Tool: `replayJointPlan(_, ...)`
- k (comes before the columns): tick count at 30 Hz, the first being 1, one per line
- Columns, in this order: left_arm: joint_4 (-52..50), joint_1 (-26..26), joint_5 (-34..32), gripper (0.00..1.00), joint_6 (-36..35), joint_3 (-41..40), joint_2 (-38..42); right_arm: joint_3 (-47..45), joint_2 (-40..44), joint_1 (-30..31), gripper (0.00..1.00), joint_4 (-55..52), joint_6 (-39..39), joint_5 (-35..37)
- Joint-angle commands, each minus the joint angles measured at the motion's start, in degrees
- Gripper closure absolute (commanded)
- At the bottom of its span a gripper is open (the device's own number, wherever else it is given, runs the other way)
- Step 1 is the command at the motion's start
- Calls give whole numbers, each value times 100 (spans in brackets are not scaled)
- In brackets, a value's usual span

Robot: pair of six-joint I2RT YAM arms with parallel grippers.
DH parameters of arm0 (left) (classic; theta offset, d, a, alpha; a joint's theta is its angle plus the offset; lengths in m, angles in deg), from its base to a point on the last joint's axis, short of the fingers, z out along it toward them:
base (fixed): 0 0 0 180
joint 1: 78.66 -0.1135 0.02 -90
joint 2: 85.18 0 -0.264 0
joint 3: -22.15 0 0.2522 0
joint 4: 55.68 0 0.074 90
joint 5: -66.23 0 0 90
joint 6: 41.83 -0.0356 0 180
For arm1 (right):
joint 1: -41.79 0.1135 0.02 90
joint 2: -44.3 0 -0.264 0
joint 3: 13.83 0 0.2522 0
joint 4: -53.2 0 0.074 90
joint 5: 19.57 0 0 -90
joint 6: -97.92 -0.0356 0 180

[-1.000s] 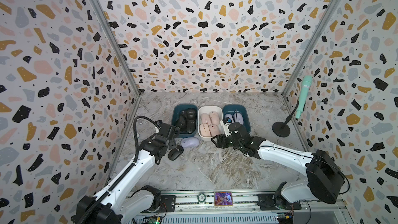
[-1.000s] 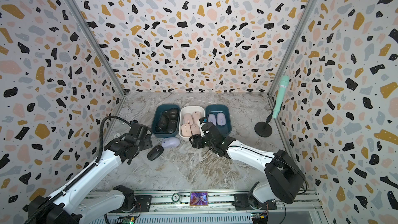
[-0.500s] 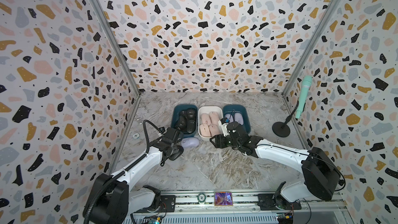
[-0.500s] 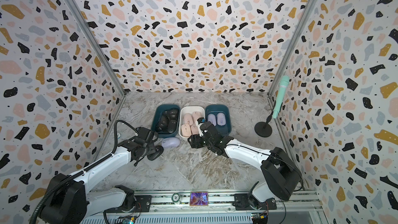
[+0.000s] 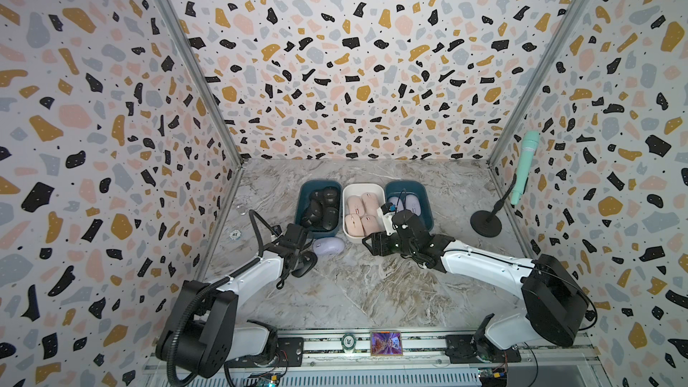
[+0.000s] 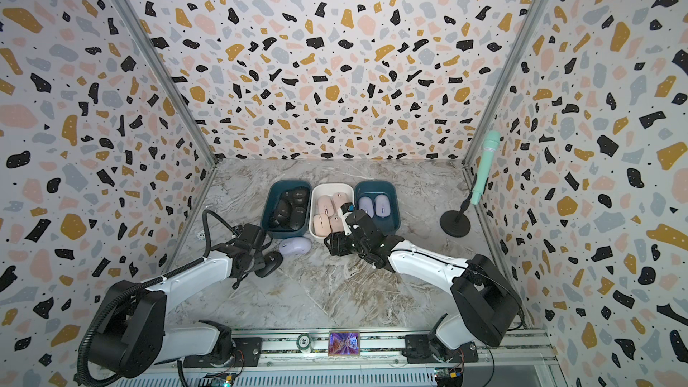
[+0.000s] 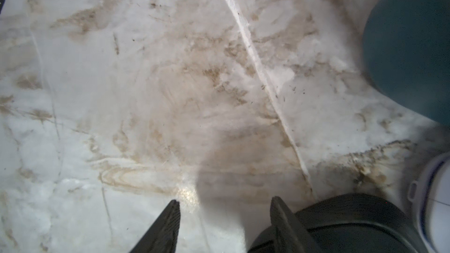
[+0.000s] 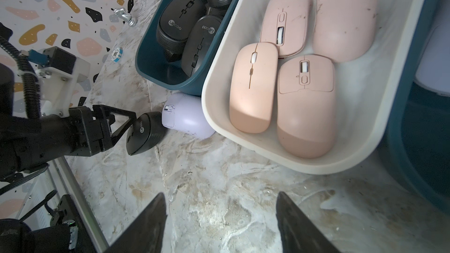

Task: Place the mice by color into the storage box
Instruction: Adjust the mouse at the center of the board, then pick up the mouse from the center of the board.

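Three black mice read "Lecoo"; chip reads "20".

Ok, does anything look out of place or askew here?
Yes. The black mouse looks tipped up on its edge beside the lavender mouse, both loose on the table. It sits outside the left gripper, not between its jaws.
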Motion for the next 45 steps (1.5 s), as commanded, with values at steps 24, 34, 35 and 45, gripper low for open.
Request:
replayJointPlan(24, -115, 411, 1307, 40, 594, -670, 1818, 266, -144, -25, 28, 195, -217, -123)
replayJointPlan(34, 132, 775, 1265, 37, 550, -656, 2297, 291, -223, -25, 28, 282, -304, -289)
replayJointPlan(35, 159, 838, 1209, 37, 514, -619, 2235, 284, -218, -25, 28, 269, -296, -280)
replayJointPlan(45, -13, 1440, 561, 36, 130, -226, 1370, 264, 25, -25, 28, 155, -245, -248)
